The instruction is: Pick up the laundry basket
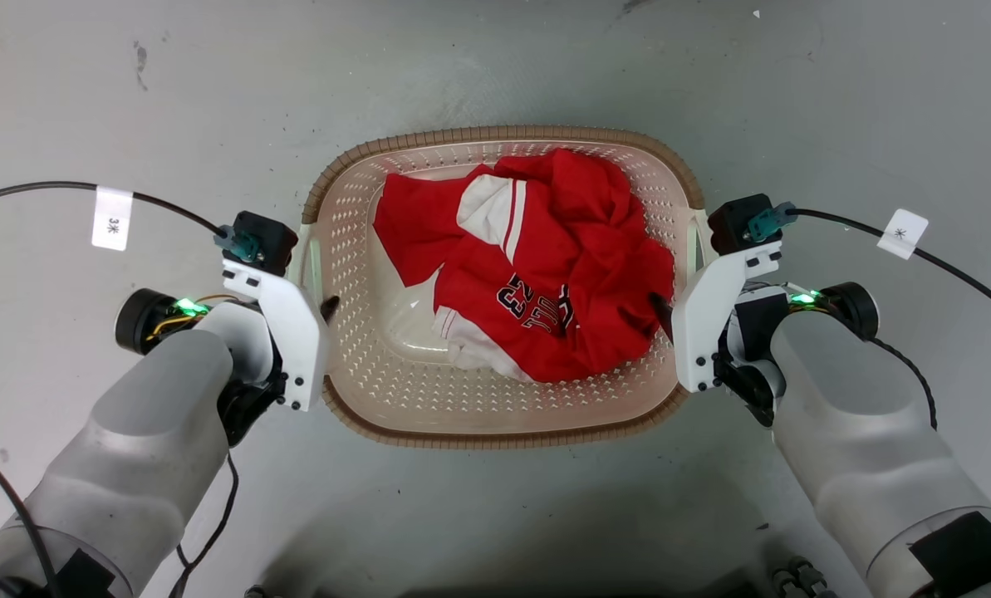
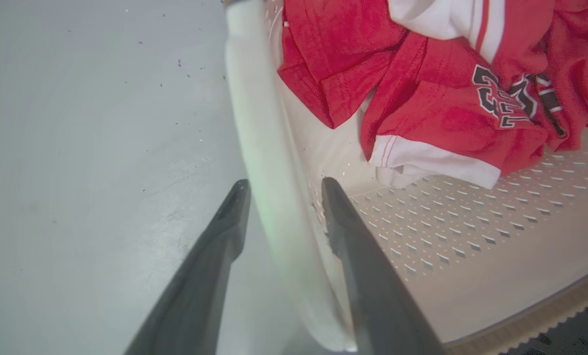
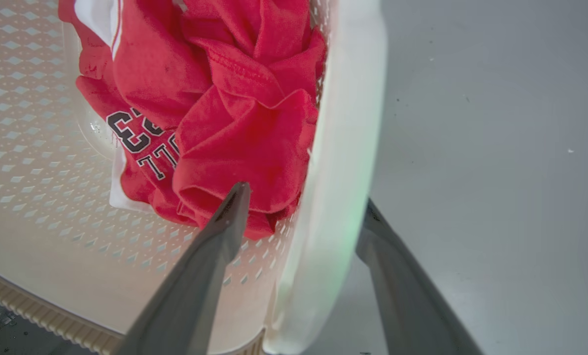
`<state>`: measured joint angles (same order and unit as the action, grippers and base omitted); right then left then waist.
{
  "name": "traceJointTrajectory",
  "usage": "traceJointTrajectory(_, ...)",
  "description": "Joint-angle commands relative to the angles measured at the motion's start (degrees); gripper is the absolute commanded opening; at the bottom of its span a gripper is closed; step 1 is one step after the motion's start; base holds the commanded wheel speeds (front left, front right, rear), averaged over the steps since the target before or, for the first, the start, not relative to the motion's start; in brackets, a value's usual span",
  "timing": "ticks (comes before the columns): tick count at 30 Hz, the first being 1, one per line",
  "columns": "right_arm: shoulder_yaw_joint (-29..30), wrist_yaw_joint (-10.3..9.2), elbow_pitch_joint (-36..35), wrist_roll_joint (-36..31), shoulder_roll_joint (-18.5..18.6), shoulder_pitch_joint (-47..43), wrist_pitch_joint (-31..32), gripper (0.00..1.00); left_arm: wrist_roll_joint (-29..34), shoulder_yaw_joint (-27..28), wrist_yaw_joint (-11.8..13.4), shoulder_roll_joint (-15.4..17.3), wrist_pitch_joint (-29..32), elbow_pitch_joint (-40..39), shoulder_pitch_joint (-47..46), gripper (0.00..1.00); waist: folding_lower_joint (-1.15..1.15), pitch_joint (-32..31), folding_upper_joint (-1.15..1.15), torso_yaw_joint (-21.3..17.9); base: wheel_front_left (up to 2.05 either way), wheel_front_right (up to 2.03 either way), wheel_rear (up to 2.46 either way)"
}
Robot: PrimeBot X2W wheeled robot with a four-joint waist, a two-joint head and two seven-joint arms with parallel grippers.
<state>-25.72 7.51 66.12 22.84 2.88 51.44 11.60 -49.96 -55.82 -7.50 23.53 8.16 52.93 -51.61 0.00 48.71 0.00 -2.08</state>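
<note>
The cream perforated plastic laundry basket (image 1: 503, 437), rounded-rectangular with a brown woven-look rim, sits on the grey floor (image 1: 495, 66) straight ahead of me, between my two arms. A crumpled red and white jersey (image 1: 545, 266) with dark lettering lies inside it, heaped toward my right.

My left gripper (image 2: 284, 183) straddles the basket's white left side handle (image 2: 259, 123). One dark finger is outside over the floor and the other is inside against the perforated wall. The handle fills the space between them, and I can't make out whether the fingers actually pinch it.

My right gripper (image 3: 304, 196) straddles the white right side handle (image 3: 348, 108) in the same way. Its jaws are spread. The inner finger (image 3: 224, 231) stands apart from the handle, with its tip by the red cloth, and a strip of perforated wall shows between the two. The outer finger comes out from behind the handle on the floor side.

In the head view, my left gripper (image 1: 316, 311) and my right gripper (image 1: 669, 311) sit at the middle of the basket's two short sides.
</note>
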Motion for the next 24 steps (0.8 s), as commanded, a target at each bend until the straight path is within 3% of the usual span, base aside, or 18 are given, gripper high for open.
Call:
traceJointTrajectory(1, -0.32, -0.04, 0.14, 0.34, 0.00, 0.87, -0.36, 0.00, -0.40, -0.25, 0.08, 0.16, -0.13, -0.06, -0.79, 0.00, 0.00, 0.07, 0.00, 0.04, 0.00, 0.00, 0.00)
traceJointTrajectory(13, -3.21, -0.01, 4.20, 1.46, 0.06, 1.37, -0.33, 0.00, -8.39, -7.23, 0.07, 1.85, 2.06, -3.29, -0.33, 0.00, 0.00, -3.12, 0.00, 0.18, 0.00, 0.00, 0.00)
traceJointTrajectory(24, -7.61, -0.02, 5.47, 5.07, 0.09, -2.74, 13.58, 0.00, -18.84, -13.11, -0.05, 4.11, 10.61, -7.63, 2.72, 0.00, 0.00, -16.46, 0.00, -0.36, 0.00, 0.00, 0.00)
